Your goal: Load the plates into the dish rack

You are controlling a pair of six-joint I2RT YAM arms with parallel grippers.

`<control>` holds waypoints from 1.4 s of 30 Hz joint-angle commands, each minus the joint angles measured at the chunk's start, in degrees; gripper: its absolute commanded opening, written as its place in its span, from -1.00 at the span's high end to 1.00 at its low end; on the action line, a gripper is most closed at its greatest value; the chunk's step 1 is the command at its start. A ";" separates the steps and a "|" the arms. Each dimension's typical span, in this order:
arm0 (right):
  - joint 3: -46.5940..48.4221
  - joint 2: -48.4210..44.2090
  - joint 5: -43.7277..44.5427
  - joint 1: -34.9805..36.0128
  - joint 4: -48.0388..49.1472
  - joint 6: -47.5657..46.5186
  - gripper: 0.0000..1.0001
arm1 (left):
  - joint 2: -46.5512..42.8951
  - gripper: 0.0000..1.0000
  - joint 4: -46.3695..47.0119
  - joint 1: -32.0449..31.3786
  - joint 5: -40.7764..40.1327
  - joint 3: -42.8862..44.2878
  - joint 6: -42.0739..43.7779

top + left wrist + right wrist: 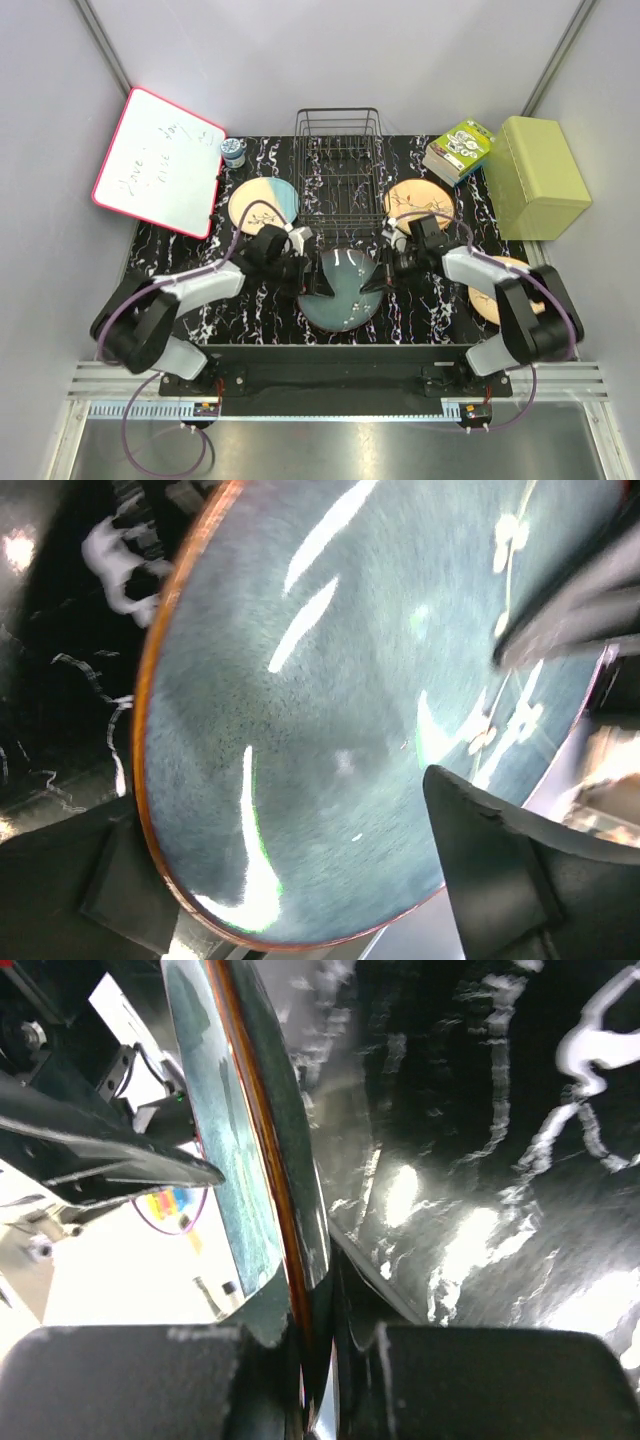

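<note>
Top view: blue plate (pixel 340 292) at lower centre of frame, just below dish rack (pixel 338 170) on tabletop (pixel 420 305); right hand (pixel 372 281) clamped on its right rim; left hand (pixel 320 286) spread apart around left rim.

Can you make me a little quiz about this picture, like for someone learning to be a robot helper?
1. True or false: the dish rack already has a plate in it.
2. What colour is the middle plate between the left pincer and the right pincer? A dark blue-grey; B white; C bright red.
3. How many plates in all can you count in the top view?

Key:
1. False, the rack holds no plates.
2. A.
3. Four: the middle plate, a beige-and-blue plate and two orange-tan plates, one partly under the right arm.
</note>
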 commanded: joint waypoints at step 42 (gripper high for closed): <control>115.99 45.93 94.66 6.40 -23.41 -25.81 1.00 | -37.18 -0.98 -15.49 17.53 -26.19 14.60 34.53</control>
